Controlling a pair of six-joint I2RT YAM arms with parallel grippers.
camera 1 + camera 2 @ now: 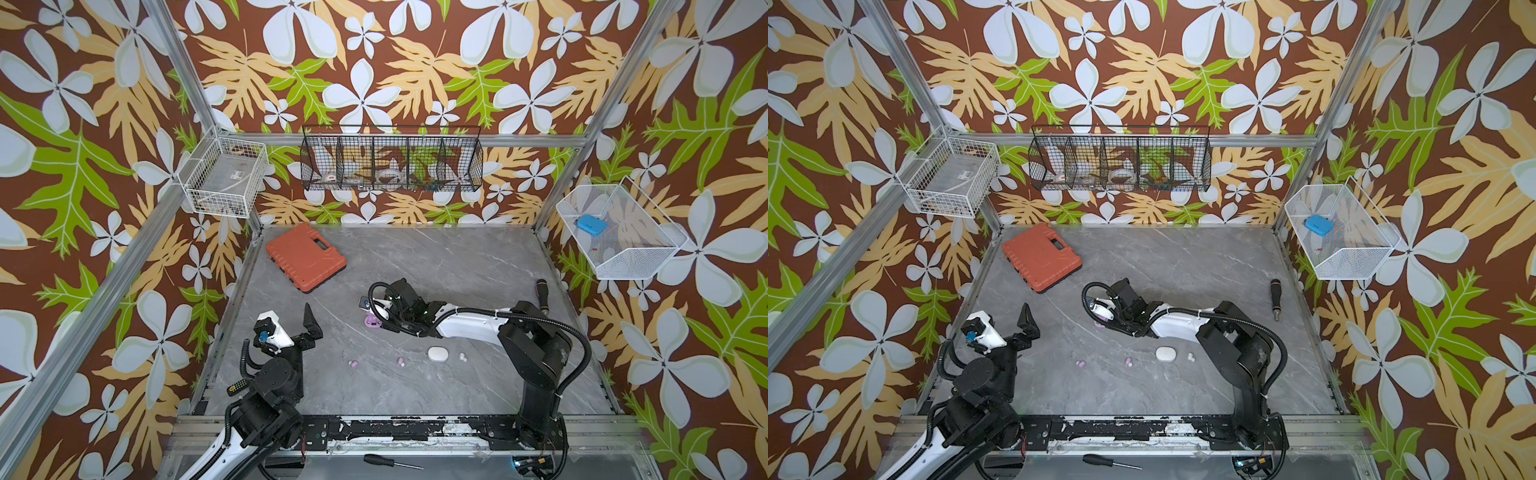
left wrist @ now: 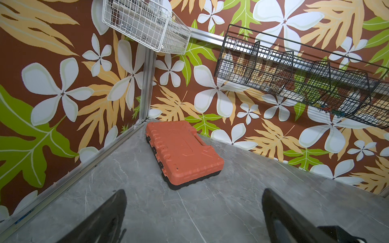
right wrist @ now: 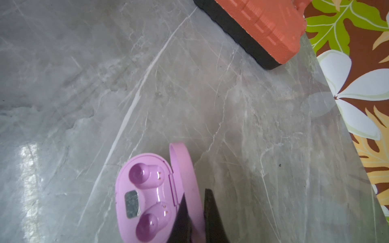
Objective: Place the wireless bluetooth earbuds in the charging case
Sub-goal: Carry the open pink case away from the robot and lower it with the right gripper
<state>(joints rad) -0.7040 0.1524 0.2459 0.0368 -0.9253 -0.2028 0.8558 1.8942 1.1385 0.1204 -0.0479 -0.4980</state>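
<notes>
Earbuds (image 1: 400, 361) loose near-side on the table (image 1: 436, 266) in both top views, awaiting pickup; from left wrist, left gripper (image 2: 193, 221) spread, idle, facing orange toolbox (image 2: 185, 153); from right wrist, right gripper (image 3: 195, 192) pinching lilac charging case (image 3: 147, 189) lid, likely holding it open, wells empty.

Table (image 3: 84, 84): grey marble-patterned slab, smooth and polished, light mirrored in it. Lilac charging case (image 3: 147, 189): smooth glossy plastic, highlights seen in both wells. Orange tool case (image 2: 185, 153): matt moulded plastic, ribbed, black base. White wire basket (image 2: 147, 25) and black wire basket (image 2: 294, 69): coated metal wire. Frame post (image 2: 147, 84): bare silvery metal, satin.
</notes>
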